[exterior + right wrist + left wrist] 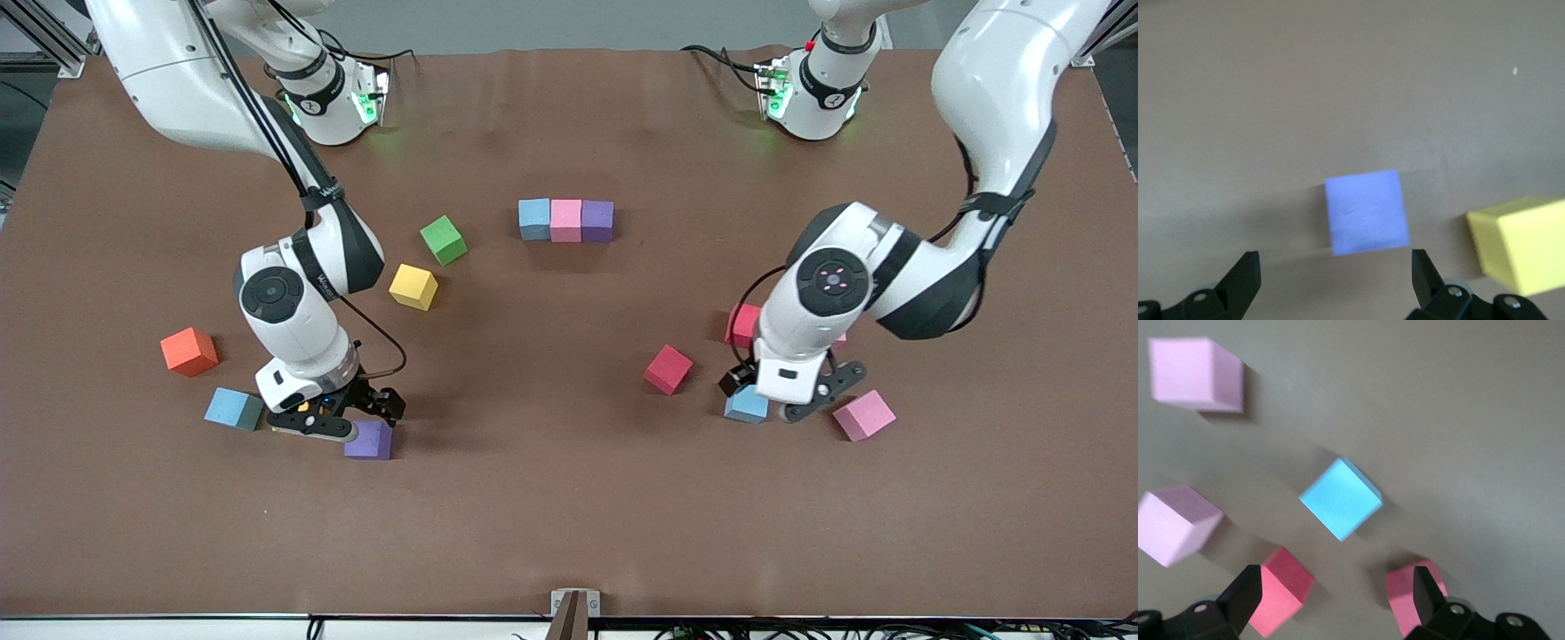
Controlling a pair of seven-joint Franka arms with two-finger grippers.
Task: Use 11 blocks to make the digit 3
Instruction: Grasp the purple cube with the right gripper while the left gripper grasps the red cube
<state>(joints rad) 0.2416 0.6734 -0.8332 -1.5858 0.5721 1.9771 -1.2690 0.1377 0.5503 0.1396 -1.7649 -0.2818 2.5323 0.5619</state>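
While both arms are down low over the table, neither is holding anything. The right gripper has its fingers spread wide with nothing between them, over a purple cube (a yellow cube sits just beside it in the wrist view). Same story for the left gripper: released, hanging over a light blue cube with two red cubes and two pink ones scattered around it.

As for the digit 3, only one row of light blue, pink and purple cubes, sides touching, lies mid-table toward the robot bases. Loose near the right arm's end: a green cube, another yellow cube, an orange cube and another light blue cube.
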